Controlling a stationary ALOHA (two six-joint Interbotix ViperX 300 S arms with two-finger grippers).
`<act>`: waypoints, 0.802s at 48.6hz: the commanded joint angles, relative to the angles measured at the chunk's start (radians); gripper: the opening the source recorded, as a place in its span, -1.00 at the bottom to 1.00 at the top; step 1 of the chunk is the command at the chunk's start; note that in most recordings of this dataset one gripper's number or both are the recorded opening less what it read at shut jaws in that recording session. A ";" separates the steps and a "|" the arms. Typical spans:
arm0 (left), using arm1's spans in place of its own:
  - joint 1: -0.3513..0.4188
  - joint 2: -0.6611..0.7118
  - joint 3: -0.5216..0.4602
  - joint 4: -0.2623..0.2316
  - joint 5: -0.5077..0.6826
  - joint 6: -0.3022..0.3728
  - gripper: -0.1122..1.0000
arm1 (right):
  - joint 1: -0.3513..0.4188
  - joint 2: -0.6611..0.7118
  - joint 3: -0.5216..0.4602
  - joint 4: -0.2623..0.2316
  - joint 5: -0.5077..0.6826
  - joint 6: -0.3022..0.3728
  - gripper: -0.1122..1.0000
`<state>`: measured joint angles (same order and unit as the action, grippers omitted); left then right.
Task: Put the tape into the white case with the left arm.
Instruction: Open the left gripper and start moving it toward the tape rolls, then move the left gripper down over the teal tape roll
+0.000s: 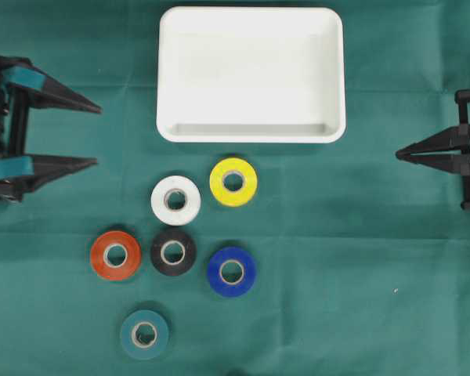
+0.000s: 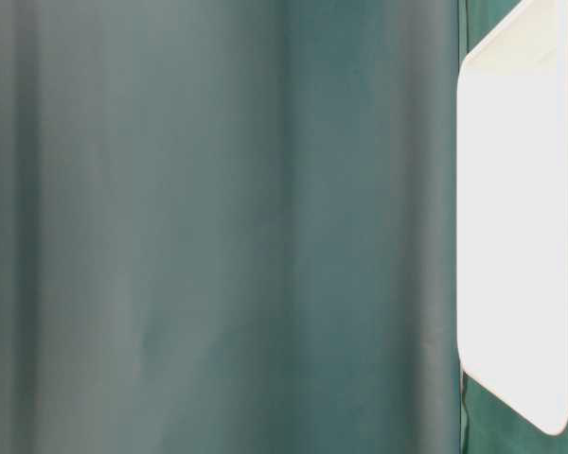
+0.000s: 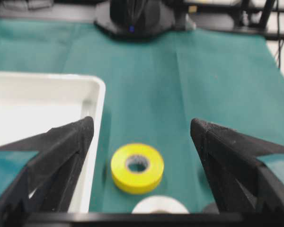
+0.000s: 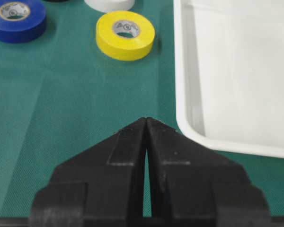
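Left pincer [image 1: 98, 135] gapes beside shallow white case [image 1: 251, 133] (rounded corners).

Table cloth [image 1: 376, 258]: green woven fabric, matt, fine weave, faint creases. White case [image 1: 251, 135]: smooth plastic, slight sheen. Yellow tape roll [image 1: 233, 182]: glossy vinyl look, paper-like core. Left gripper [image 1: 98, 135]: matt black textured plastic fingers, teal tape patches.

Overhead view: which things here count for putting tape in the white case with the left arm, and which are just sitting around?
For the job:
white case, nothing in it
left gripper, open
six tape rolls on the cloth: yellow, white, black, orange, blue, teal

Just there:
right gripper, shut
green cloth
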<state>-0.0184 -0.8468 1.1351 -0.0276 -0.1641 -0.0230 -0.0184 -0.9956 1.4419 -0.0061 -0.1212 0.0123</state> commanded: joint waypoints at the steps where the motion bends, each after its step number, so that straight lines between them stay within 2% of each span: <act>1: -0.002 0.043 -0.038 0.002 0.006 0.000 0.97 | -0.002 -0.006 -0.005 0.000 -0.005 0.002 -0.97; 17: -0.002 0.149 -0.100 0.002 0.179 0.002 0.97 | 0.000 -0.020 0.006 0.000 0.051 0.020 -0.97; 39: -0.002 0.279 -0.114 0.003 0.190 0.002 0.97 | -0.002 -0.020 0.008 -0.002 0.051 0.023 -0.97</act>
<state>-0.0169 -0.5783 1.0462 -0.0276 0.0307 -0.0215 -0.0184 -1.0201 1.4603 -0.0046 -0.0675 0.0337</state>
